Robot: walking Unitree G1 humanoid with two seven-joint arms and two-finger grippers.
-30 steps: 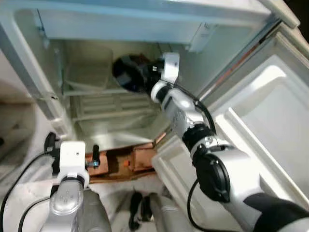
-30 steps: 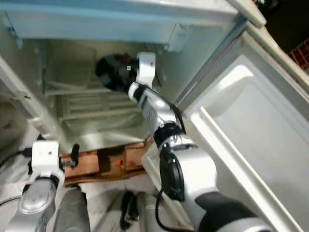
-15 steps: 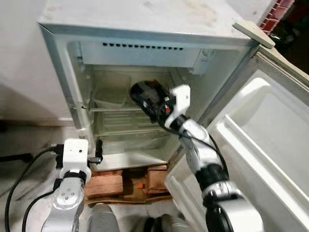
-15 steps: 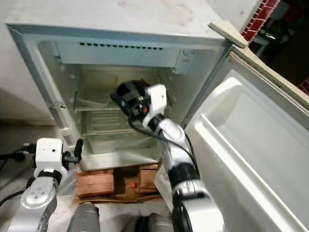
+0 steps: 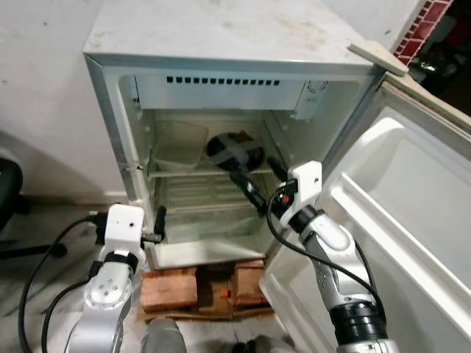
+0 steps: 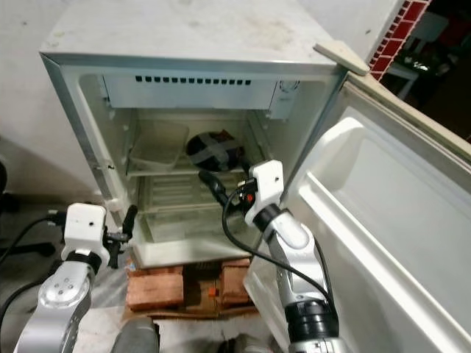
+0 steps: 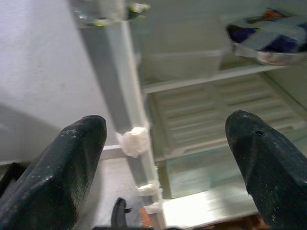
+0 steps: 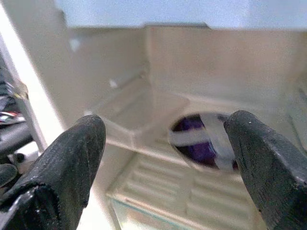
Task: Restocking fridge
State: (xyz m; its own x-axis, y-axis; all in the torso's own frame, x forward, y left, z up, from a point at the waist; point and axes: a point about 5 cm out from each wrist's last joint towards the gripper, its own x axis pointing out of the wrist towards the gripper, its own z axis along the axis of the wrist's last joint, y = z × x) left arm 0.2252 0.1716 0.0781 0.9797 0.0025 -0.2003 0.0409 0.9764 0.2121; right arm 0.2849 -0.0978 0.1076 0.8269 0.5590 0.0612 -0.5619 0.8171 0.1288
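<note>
A small white fridge (image 5: pixel 221 44) stands open in front of me. On its upper shelf rests a dark bowl (image 5: pixel 234 149) crossed by pale strips, beside a clear plastic container (image 5: pixel 179 143). My right gripper (image 8: pixel 168 125) hangs open just outside the shelf, a little below and in front of the bowl (image 8: pixel 204 141), with nothing between its fingers (image 5: pixel 250 195). My left gripper (image 7: pixel 168 127) is open and empty, low by the fridge's left door frame (image 7: pixel 127 120).
The fridge door (image 5: pixel 412 213) swings wide to the right, close beside my right arm. Wooden blocks (image 5: pixel 171 288) prop up the fridge. A black chair (image 5: pixel 7 187) and a cable (image 5: pixel 44 254) lie at the left. A board (image 5: pixel 377 57) rests atop the door corner.
My right gripper has let go of the dark bowl, left it on the upper shelf and drawn back out of the fridge. The camera has pulled back and up.
</note>
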